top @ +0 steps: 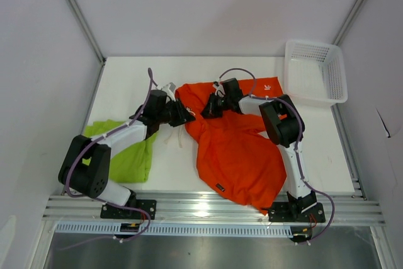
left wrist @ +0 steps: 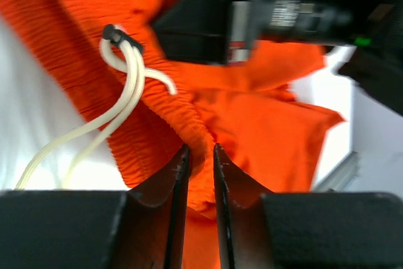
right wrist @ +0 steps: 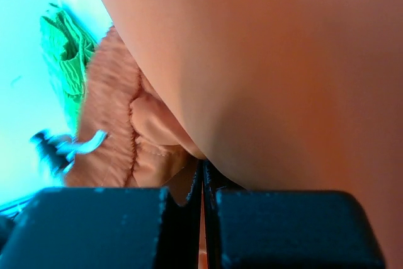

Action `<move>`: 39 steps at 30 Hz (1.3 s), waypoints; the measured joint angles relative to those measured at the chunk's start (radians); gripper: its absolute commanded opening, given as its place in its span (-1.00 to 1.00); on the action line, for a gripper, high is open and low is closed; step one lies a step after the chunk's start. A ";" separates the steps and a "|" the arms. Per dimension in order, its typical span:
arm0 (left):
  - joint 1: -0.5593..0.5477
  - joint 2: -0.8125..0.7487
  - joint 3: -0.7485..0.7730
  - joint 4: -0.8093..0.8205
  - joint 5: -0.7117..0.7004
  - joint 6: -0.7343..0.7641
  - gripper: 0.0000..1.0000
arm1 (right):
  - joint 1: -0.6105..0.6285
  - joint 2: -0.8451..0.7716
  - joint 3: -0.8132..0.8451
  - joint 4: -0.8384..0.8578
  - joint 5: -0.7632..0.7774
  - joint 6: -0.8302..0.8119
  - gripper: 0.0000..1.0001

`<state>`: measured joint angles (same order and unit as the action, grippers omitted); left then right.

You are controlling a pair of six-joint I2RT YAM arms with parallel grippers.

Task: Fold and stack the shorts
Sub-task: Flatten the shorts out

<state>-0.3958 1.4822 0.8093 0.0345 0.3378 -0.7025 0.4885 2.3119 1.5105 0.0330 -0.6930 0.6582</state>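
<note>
Nearest the arm bases, the orange shorts (top: 236,149) spread across the desk (top: 173,168), their lower hem hanging close to the near edge by the right arm's base. To the left, beside the left arm, the green shorts (top: 129,155) lie flat in a loose bundle, apart from the orange pair.

Further in, the orange cloth is drawn up into a bunched ridge at mid-desk. The left fingers (left wrist: 176,181) stand nearly together, pinching a fold of the ribbed orange waistband between them. The white drawstrings (left wrist: 129,86) trail from an eyelet just beyond that pinch and fall onto the desk. Just right of them, the right fingers (right wrist: 176,206) are pressed tight together with orange fabric running into the seam between them and draping over the wrist view.

At the far right corner sits the white mesh basket (top: 337,74), beside the orange pair's far edge.
</note>
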 measured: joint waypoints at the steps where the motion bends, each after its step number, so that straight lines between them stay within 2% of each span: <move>1: 0.000 -0.007 -0.007 0.027 0.016 -0.008 -0.56 | -0.002 0.006 0.007 0.000 -0.008 0.000 -1.00; 7: 0.000 -0.018 -0.012 0.076 0.086 -0.043 -0.42 | -0.008 0.026 0.033 -0.004 -0.032 0.004 -1.00; 11: 0.000 -0.036 -0.012 0.051 0.106 -0.061 -0.16 | -0.008 0.026 0.039 -0.016 -0.026 0.003 -1.00; 14: 0.000 -0.050 -0.013 0.043 0.115 -0.065 -0.04 | -0.008 0.026 0.039 -0.016 -0.026 0.003 -1.00; 27: 0.003 -0.046 -0.260 0.187 0.127 -0.057 0.12 | -0.006 0.026 0.039 -0.016 -0.027 0.004 -1.00; 29: 0.004 -0.054 -0.293 0.235 0.132 -0.057 0.08 | -0.005 0.026 0.039 -0.016 -0.027 0.004 -1.00; 32: 0.004 -0.096 -0.344 0.279 0.132 -0.057 -0.11 | -0.006 0.026 0.039 -0.016 -0.027 0.004 -1.00; 37: 0.004 -0.163 -0.389 0.376 0.139 -0.074 -0.68 | -0.006 0.026 0.038 -0.014 -0.028 0.005 -1.00; 39: 0.004 -0.166 -0.380 0.386 0.140 -0.081 -0.77 | -0.006 0.026 0.038 -0.013 -0.027 0.008 -1.00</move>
<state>-0.3920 1.3163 0.4294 0.4210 0.4778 -0.7834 0.4820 2.3383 1.5486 0.0196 -0.7200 0.6666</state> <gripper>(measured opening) 0.166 0.002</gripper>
